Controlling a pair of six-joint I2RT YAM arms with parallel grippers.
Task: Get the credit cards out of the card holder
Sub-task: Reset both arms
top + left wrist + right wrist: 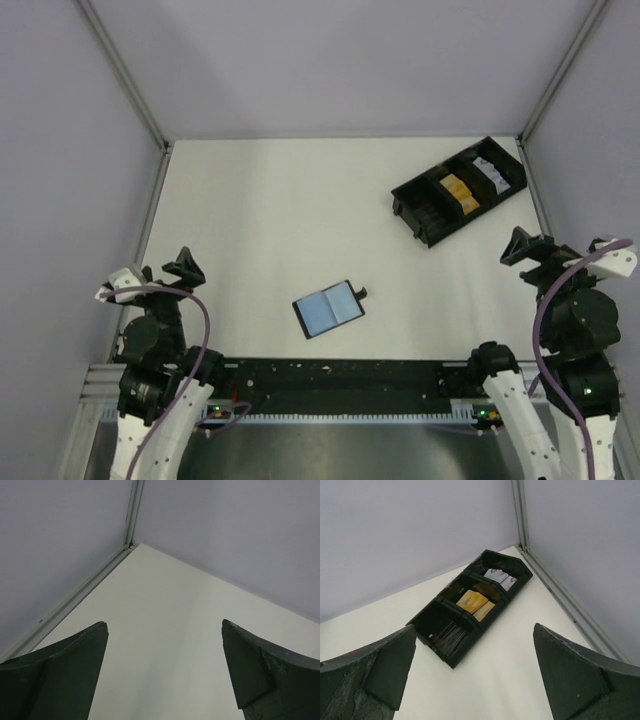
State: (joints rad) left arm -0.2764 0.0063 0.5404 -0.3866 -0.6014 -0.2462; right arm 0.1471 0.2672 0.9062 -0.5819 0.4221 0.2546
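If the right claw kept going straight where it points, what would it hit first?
Depth is unclear, so I can't tell what it would hit first. The black tray is out ahead, and nothing lies between it and the open right gripper.

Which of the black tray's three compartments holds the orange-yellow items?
The middle compartment holds the orange-yellow items. The end compartment by the corner holds whitish items, and the other end holds dark thin ones.

Your top camera looks down from high over the near edge on the whole white tabletop [250, 220], sharing the long black compartmented tray [408, 197] at upper right with your low right wrist camera and the upper-left corner with your left one.
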